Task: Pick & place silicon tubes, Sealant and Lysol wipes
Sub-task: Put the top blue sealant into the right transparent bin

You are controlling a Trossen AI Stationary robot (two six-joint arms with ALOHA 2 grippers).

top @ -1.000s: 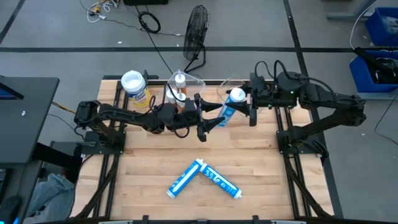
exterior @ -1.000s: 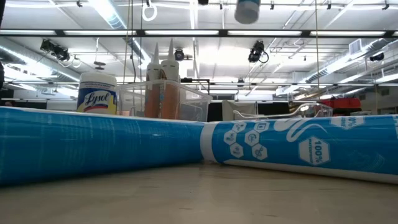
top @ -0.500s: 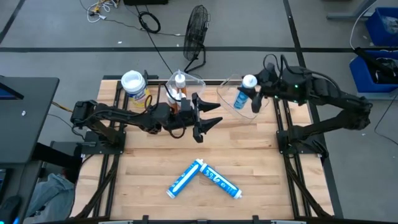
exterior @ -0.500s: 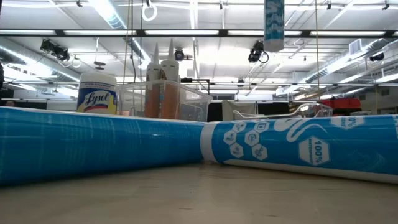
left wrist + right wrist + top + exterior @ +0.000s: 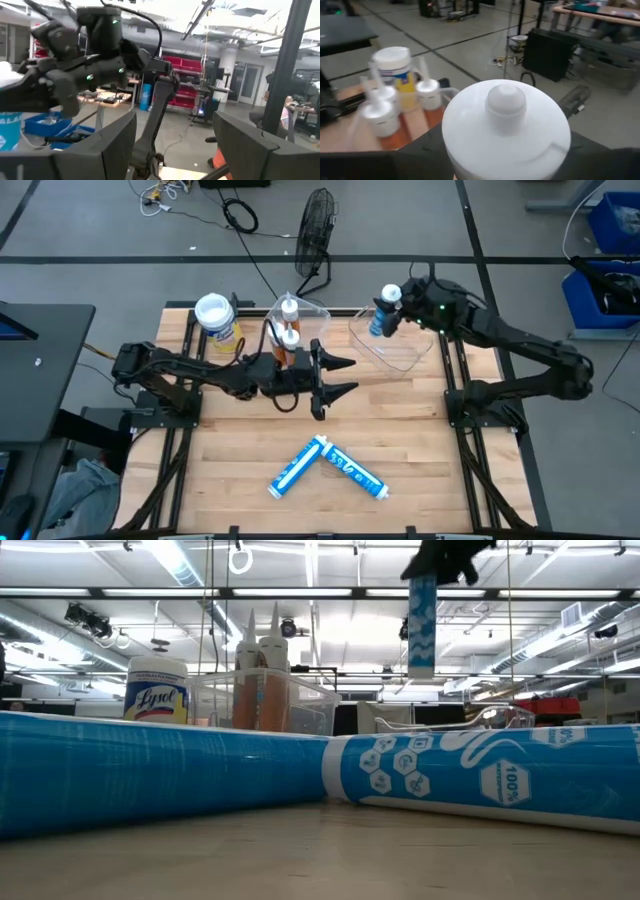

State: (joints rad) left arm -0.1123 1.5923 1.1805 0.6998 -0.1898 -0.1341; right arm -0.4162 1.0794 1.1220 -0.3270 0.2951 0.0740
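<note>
Blue-white tube (image 5: 381, 315) in right end effector (image 5: 395, 308)

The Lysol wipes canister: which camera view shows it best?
The low view: the Lysol wipes canister stands upright there with its label readable. The high view shows mainly its white lid; the right wrist view shows it blurred and far off; the left wrist view misses it.
</note>
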